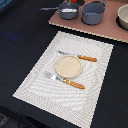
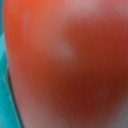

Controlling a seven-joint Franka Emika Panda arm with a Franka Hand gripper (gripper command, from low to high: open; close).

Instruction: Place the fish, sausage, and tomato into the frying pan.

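Note:
The tomato [image 2: 65, 60] fills the wrist view as a blurred glossy red-orange surface, very close to the camera. A small red patch at the top edge of the exterior view, just behind the frying pan, looks like the same tomato [image 1: 73, 1]. The frying pan [image 1: 68, 11] is dark grey, stands on the brown board at the back, and its thin handle points to the exterior view's left. A small white piece in the pan looks like the fish [image 1: 67, 9]. The sausage is not visible. My gripper's fingers show in neither view.
A deeper grey pot [image 1: 93, 13] stands next to the pan on the brown board [image 1: 85, 27]. A pale bowl [image 1: 124, 17] is at the right edge. On the striped placemat [image 1: 35, 80] lie a tan plate [image 1: 68, 66] and two orange-handled pieces of cutlery [image 1: 74, 84].

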